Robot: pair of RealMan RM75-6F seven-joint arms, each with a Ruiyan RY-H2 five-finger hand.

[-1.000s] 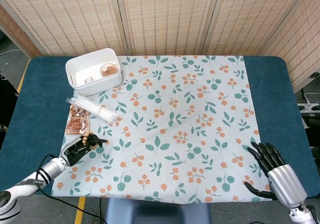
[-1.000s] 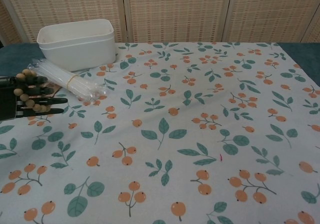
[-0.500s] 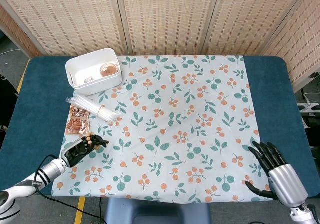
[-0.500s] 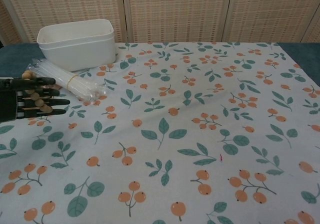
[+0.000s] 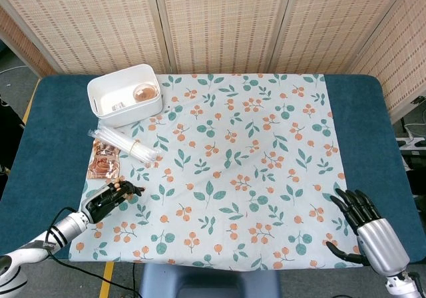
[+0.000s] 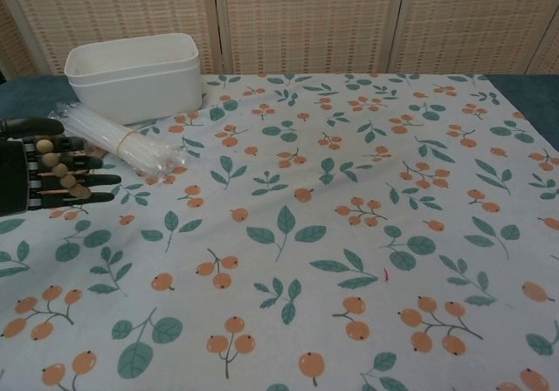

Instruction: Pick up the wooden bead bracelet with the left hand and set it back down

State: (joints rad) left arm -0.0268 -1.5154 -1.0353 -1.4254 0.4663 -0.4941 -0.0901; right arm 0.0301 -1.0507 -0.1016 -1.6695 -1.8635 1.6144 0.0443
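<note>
Many round wooden beads [image 6: 59, 169] drape left hand [image 6: 39, 177].

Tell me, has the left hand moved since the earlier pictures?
Yes, slightly. In the head view the left hand, holding the bracelet, has drawn back toward the robot, away from the snack packet.

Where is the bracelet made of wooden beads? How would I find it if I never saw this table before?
Look at the near-left corner of the flowery tablecloth, in front of the white tub and the bundle of clear straws. The black left hand holds the wooden bead bracelet: the only string of round tan beads there.
</note>
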